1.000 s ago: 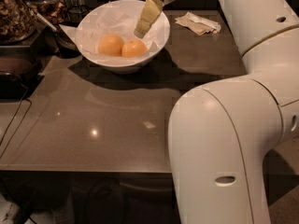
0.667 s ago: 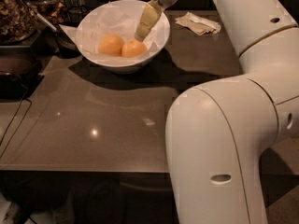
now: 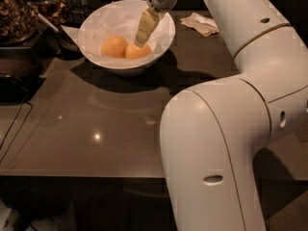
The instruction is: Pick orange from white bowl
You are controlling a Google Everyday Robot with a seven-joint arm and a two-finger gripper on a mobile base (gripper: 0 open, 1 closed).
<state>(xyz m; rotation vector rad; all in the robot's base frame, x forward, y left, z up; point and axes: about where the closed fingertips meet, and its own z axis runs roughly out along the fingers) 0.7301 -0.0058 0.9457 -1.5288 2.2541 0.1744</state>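
Observation:
The white bowl stands at the back of the dark table, lined with crumpled white paper. Two oranges lie side by side in it: the left orange and the right orange. My gripper reaches down into the bowl from above, and its pale fingers come down right at the top of the right orange. The fingers hide part of that orange.
Dark containers of nuts stand at the back left, with a dark tray below them. A crumpled napkin lies right of the bowl. My large white arm fills the right side. A cable runs along the table's left edge.
The gripper has moved left and down inside the bowl, from just above the right orange to its top.

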